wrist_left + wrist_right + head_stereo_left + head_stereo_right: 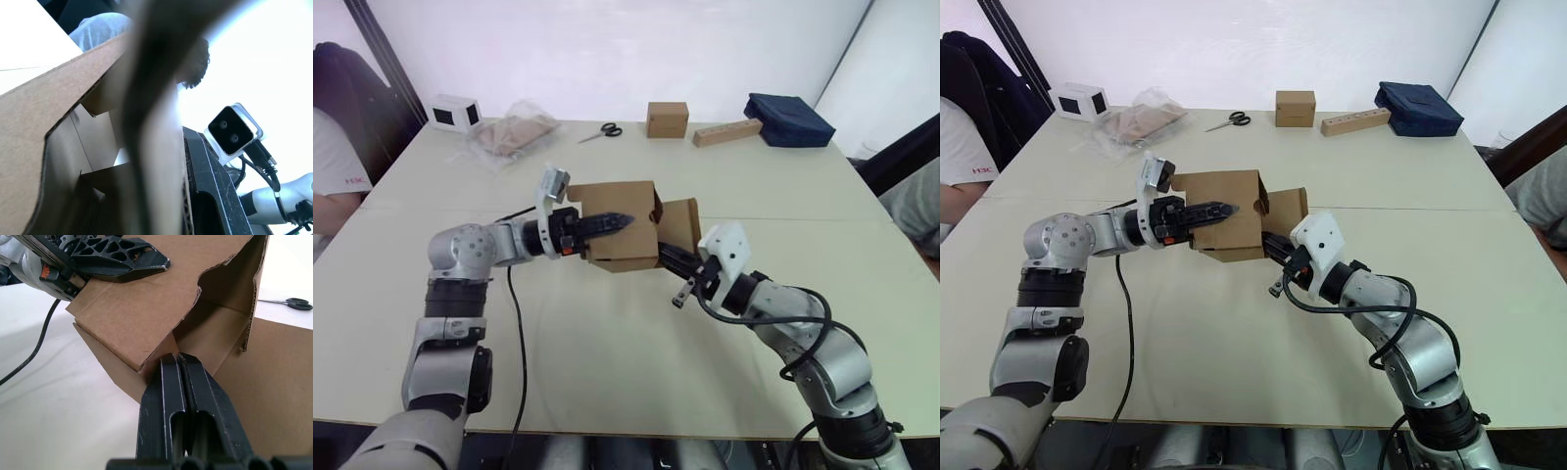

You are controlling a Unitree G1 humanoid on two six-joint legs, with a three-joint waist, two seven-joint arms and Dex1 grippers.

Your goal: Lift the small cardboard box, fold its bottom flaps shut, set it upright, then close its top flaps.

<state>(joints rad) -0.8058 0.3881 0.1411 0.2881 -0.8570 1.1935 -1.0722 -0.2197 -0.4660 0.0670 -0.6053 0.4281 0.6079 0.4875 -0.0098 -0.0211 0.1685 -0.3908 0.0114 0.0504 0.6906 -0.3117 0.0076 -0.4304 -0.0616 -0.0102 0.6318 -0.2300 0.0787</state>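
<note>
Across the middle of the pale worktop two arms meet at one box, which is held well above the surface, tilted, between them. Its flaps hang loose, one standing out on the side toward the right arm. The left tool lies over the box's upper face with one black finger on the outer cardboard; its wrist view shows a panel running between its fingers, so it is clamped on the box. The right tool has its two fingers pressed together, tips pushed into the lower corner where a flap meets the box wall.

Along the far edge sit one dark blue bag, one crumpled clear plastic bag, one long tan block, one white device, one neat brown cube and one pair of scissors.

A seated person shows at the worktop's left side.
</note>
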